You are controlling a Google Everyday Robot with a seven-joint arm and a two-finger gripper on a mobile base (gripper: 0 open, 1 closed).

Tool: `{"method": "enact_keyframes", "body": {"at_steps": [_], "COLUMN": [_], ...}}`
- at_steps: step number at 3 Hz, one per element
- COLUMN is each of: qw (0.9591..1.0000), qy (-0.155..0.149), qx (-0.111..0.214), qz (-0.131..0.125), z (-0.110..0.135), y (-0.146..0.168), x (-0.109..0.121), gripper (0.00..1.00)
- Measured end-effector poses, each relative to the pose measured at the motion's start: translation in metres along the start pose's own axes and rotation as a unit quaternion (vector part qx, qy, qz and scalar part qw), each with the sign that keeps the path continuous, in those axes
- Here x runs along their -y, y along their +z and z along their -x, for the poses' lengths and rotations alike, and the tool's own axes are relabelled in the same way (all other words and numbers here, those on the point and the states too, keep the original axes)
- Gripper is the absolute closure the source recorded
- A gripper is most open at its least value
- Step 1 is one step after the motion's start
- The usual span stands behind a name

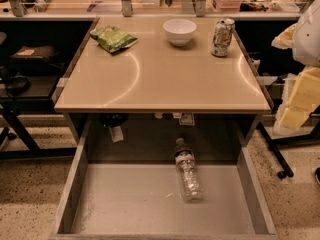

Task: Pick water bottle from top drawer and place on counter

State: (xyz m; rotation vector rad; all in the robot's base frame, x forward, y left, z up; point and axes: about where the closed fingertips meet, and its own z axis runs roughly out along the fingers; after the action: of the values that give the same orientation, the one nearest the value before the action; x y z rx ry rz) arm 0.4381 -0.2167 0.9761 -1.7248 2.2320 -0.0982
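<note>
Down in the wide shallow grey top drawer (125, 199), standing open below the large square glossy beige table (160, 79), the small clear plastic water bottle (186, 171) with a dark cap is lying on its side, cap pointing toward the table. A white bowl (179, 31), a green-patterned drink can (222, 37) and a green snack bag (114, 38) are sitting along the table's far edge. The pale gripper (296, 109) is hanging at the right edge, well apart from the bottle; I cannot tell whether it is open or closed.
</note>
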Motion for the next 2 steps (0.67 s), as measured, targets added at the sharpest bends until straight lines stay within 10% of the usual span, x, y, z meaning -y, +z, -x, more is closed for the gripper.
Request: {"method": "enact_keyframes", "body": {"at_steps": [2], "qw": [0.9994], "qy": [-0.002], "qx": [0.030], "qz": [0.016], "z": [0.001], "y": [0.014], "x": [-0.022], "gripper": [0.00]}}
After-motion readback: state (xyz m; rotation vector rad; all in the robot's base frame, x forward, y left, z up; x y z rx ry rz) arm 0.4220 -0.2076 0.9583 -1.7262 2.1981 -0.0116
